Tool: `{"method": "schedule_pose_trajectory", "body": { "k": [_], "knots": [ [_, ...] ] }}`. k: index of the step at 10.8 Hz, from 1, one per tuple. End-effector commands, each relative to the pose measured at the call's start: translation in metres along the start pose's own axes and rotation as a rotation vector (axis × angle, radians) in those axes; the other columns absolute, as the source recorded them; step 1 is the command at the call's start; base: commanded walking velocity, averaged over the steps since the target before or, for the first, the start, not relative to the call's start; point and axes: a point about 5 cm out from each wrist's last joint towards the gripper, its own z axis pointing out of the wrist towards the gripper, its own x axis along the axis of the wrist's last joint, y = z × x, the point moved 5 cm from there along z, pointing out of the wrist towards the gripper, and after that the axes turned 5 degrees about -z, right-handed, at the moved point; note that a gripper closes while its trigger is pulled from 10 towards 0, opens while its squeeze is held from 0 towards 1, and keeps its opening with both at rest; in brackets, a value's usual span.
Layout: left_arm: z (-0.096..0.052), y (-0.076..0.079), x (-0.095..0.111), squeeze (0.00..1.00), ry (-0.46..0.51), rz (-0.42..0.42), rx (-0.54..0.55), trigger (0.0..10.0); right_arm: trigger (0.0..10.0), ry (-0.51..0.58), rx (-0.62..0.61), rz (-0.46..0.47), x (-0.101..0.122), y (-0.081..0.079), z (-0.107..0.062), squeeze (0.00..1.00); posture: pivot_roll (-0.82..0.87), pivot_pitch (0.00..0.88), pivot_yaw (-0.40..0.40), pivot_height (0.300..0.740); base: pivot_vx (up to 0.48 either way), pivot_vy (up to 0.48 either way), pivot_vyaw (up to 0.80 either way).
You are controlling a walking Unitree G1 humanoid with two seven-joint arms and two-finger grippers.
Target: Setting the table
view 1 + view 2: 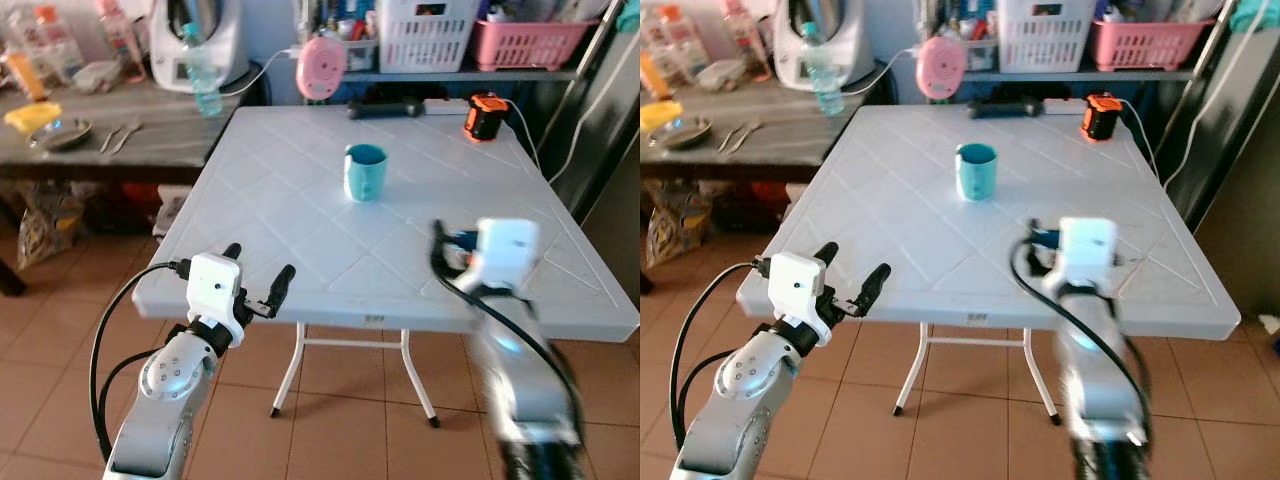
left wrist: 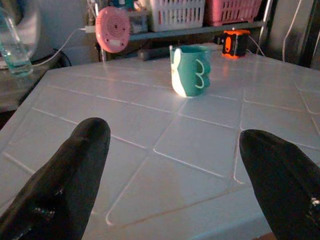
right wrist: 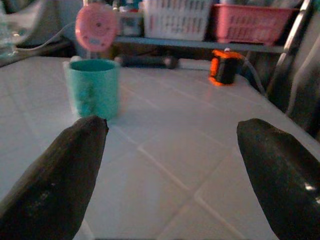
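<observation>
The left hand [image 1: 258,270] is hovering at the near edge of the white table [image 1: 300,240], its two black fingers [image 2: 75,165] spread wide and gripping nothing. The right hand [image 3: 170,165] is reaching in over the table's near right part, blurred in the head views; its fingers are likewise standing well apart with nothing between them.

A teal mug [image 1: 365,172] is standing upright near the middle of the table, ahead of both hands and well apart from them, slightly right of the left hand's line and left of the right hand's. Beyond the mug, an orange and black device [image 1: 486,116] is sitting at the far edge, ahead of the right hand. A pink round object [image 1: 322,67] is showing past the far edge. Off beyond the left hand, a darker side table [image 1: 110,140] is carrying a clear bottle [image 1: 201,72] and some cutlery [image 1: 118,135].
</observation>
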Motion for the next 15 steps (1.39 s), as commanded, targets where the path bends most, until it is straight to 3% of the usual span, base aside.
{"method": "schedule_pose_trajectory", "body": {
  "k": [1,3,4,6,7,9,11,15],
  "knots": [
    [0.002,-0.004,0.006,0.0,0.01,0.015,0.01,10.0,10.0,0.011,0.036,0.007,0.004,-0.012,0.006,0.0,0.06,0.041,0.029,0.74,0.0,0.0,0.0],
    [-0.003,-0.005,0.005,0.0,0.01,0.012,0.023,10.0,10.0,0.043,0.098,0.0,0.011,-0.035,0.021,0.0,0.08,0.063,0.015,0.74,0.0,0.0,0.0],
    [-0.009,0.001,0.005,0.0,0.003,0.014,-0.004,10.0,10.0,0.034,0.098,0.013,0.013,-0.041,0.035,0.0,0.1,0.086,0.005,0.74,0.0,0.0,0.0],
    [-0.019,0.001,0.004,0.0,-0.006,0.005,0.0,10.0,10.0,0.076,0.098,0.01,0.026,-0.044,0.04,0.0,0.11,0.11,0.003,0.74,0.0,0.0,0.0],
    [-0.021,-0.002,0.006,0.0,-0.002,0.001,0.019,10.0,10.0,0.092,0.088,0.007,0.027,-0.038,0.035,0.0,0.1,0.124,0.007,0.74,0.0,0.0,0.0],
    [-0.022,-0.027,0.024,0.0,0.065,0.083,0.136,10.0,10.0,0.072,0.068,-0.016,0.008,-0.022,0.01,0.0,0.08,0.13,0.016,0.74,0.0,0.0,0.0],
    [-0.019,-0.027,0.028,0.0,0.07,0.055,0.105,10.0,10.0,0.057,0.057,-0.029,0.0,-0.012,-0.01,0.0,0.07,0.119,0.023,0.74,0.0,0.0,0.0],
    [-0.019,-0.021,0.024,0.0,0.065,0.046,0.079,10.0,10.0,0.036,0.06,-0.05,-0.003,-0.009,-0.017,0.0,0.06,0.105,0.026,0.74,0.259,0.0,0.0]
  ]
}}
